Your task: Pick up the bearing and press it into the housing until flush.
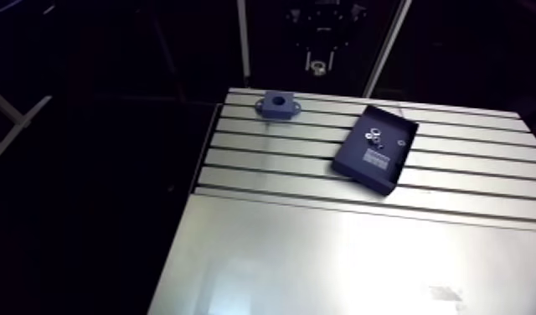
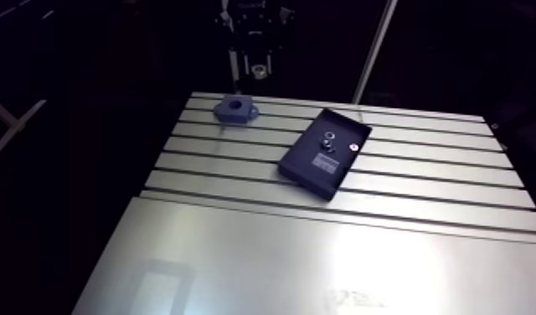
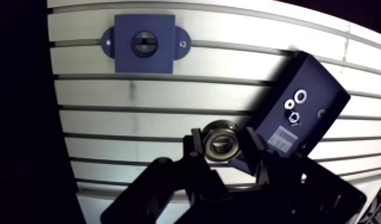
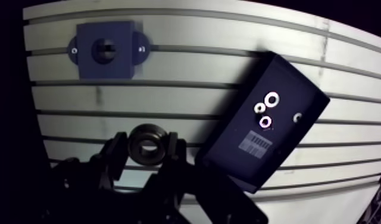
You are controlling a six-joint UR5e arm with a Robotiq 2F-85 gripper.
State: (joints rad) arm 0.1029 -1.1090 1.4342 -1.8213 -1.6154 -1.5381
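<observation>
In the wrist view my gripper (image 3: 221,145) is shut on the bearing (image 3: 221,143), a metal ring with a dark bore, held well above the slotted table (image 3: 169,119). The dark blue housing (image 3: 144,44), a square block with two side ears and a round bore, sits ahead of the gripper and off to one side. In the arm view the housing (image 1: 277,105) stands near the table's far edge. The gripper (image 1: 319,67) hangs small and dark beyond that edge.
A dark blue tray (image 1: 376,147) lies at an angle on the table beside the housing; it holds small silver rings (image 3: 300,96) and a white label (image 3: 281,138). A smooth bare plate (image 1: 338,268) covers the table's near part.
</observation>
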